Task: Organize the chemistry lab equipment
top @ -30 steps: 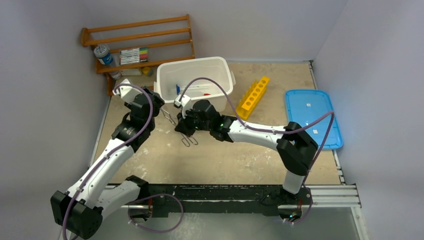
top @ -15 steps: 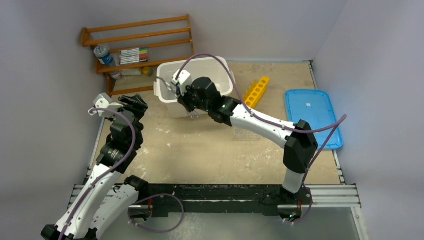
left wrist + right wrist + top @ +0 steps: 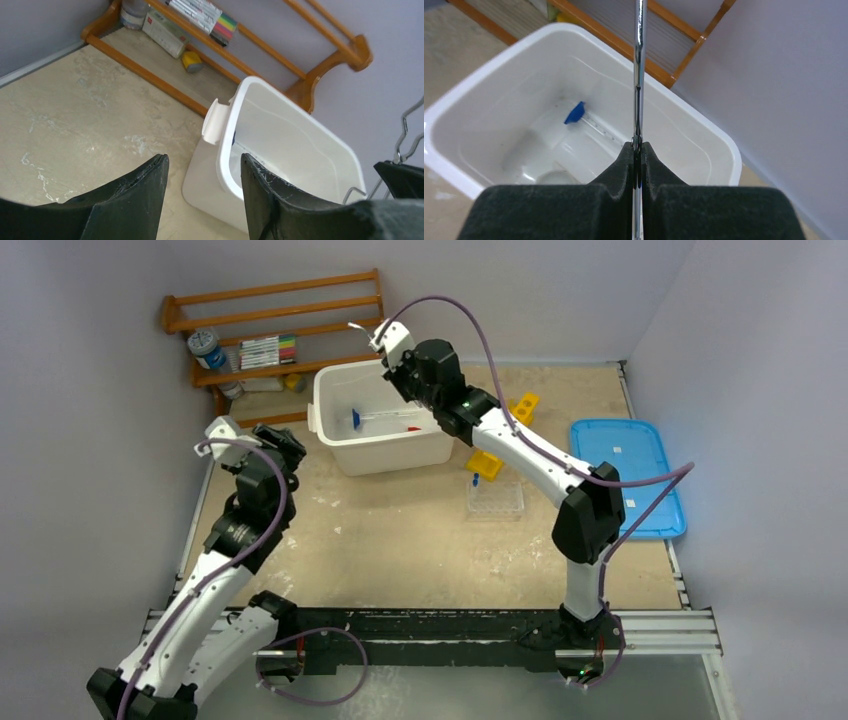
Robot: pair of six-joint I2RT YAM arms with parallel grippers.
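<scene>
My right gripper (image 3: 637, 145) is shut on the metal tongs (image 3: 639, 75). It holds them upright above the white bin (image 3: 469, 187). In the left wrist view the tongs (image 3: 402, 137) rise at the far right edge. A thin blue-ended tube (image 3: 575, 112) lies on the bin floor, also seen from above as the tube (image 3: 375, 417). A red-capped item (image 3: 413, 427) lies beside it. My left gripper (image 3: 202, 160) is open and holds nothing. It hangs left of the bin (image 3: 225, 150), near its handle. From above, the left gripper (image 3: 283, 443) stands apart from the bin (image 3: 385, 455).
A wooden shelf (image 3: 280, 310) at the back left holds coloured markers (image 3: 268, 348) and a jar (image 3: 205, 348). A yellow rack (image 3: 490, 462) and a clear rack (image 3: 495, 498) sit right of the bin. A blue lid (image 3: 625, 475) lies far right.
My right arm lifted the tongs from the front edge of the bin and carried them up over it. The left arm drew back to the left.
</scene>
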